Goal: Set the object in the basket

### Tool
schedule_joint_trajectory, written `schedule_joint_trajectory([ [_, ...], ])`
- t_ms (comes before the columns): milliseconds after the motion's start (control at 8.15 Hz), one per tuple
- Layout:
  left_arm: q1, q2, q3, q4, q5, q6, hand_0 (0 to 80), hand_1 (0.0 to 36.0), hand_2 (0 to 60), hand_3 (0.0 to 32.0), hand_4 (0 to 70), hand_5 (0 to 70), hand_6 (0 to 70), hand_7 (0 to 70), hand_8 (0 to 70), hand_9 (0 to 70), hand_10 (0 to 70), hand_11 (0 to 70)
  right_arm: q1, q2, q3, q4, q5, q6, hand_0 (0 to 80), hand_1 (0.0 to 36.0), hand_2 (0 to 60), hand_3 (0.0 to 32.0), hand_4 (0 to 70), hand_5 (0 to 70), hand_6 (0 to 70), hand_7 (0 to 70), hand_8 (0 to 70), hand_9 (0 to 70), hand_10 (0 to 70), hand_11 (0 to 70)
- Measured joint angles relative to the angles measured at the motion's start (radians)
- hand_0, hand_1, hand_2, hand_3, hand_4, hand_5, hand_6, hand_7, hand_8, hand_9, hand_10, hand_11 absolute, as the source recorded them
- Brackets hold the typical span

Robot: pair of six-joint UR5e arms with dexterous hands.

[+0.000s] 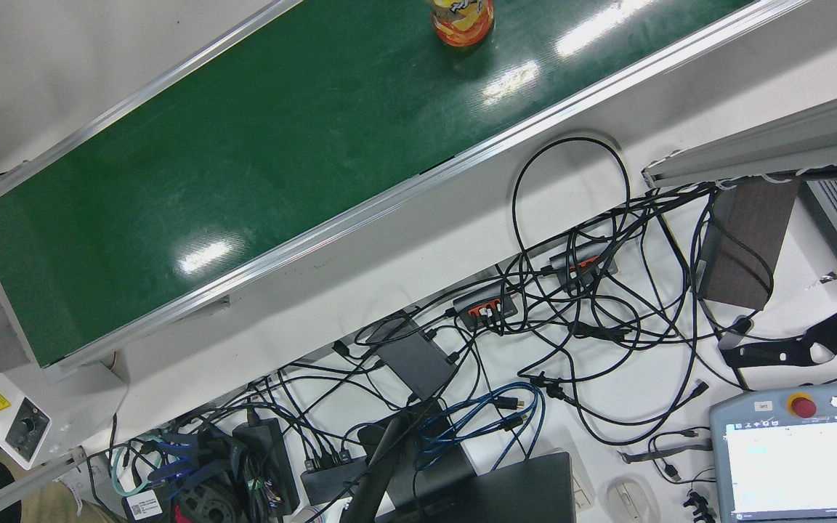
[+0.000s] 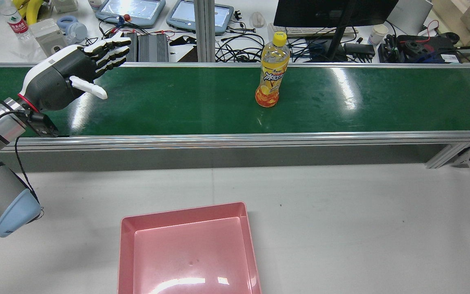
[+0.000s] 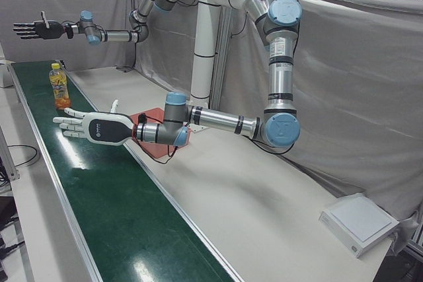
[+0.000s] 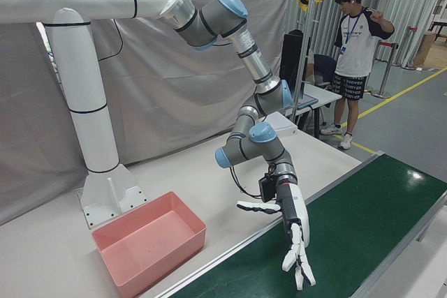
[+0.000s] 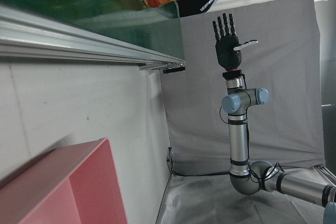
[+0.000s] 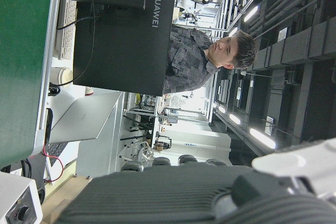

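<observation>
From the rear view I see the pink basket (image 2: 189, 249) nearest me, at 6 o'clock on the white counter (image 2: 341, 212), with nothing in it. Beyond it the green belt (image 2: 178, 102) runs straight across. The bottle (image 2: 272, 76) stands upright on the belt at about 12 o'clock from the basket, yellow cap on top, orange label facing me, well apart from both hands.

My left hand (image 2: 72, 67) hovers over the belt's left end at roughly 10 o'clock, released, fingers spread and stretched flat toward the far side, gripping nothing. The left-front view shows the same hand (image 3: 92, 127) palm-level above the belt, with the bottle (image 3: 59, 86) further down the line.

My right hand (image 3: 33, 29) is raised high in the air beyond the bottle, also released with fingers straight out, empty. The left hand view catches it (image 5: 227, 39) upright against the grey curtain (image 5: 273, 103).

Past the belt, a cluttered desk holds a monitor (image 2: 333, 12) and cables.
</observation>
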Motion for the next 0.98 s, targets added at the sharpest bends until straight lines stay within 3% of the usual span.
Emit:
schedule_joint_trajectory([
  [982,0.002,-0.001,-0.001,0.0,0.0,0.0,52.0,11.9,0.0,1.8,13.0,17.3,1.0,0.0,7.6,7.8,5.2,9.0,0.0,0.0,0.0,0.0,0.0,0.001,0.0,0.0,0.0,0.0,0.0,0.0,0.0,0.0,0.0,0.0,0.0,0.0],
])
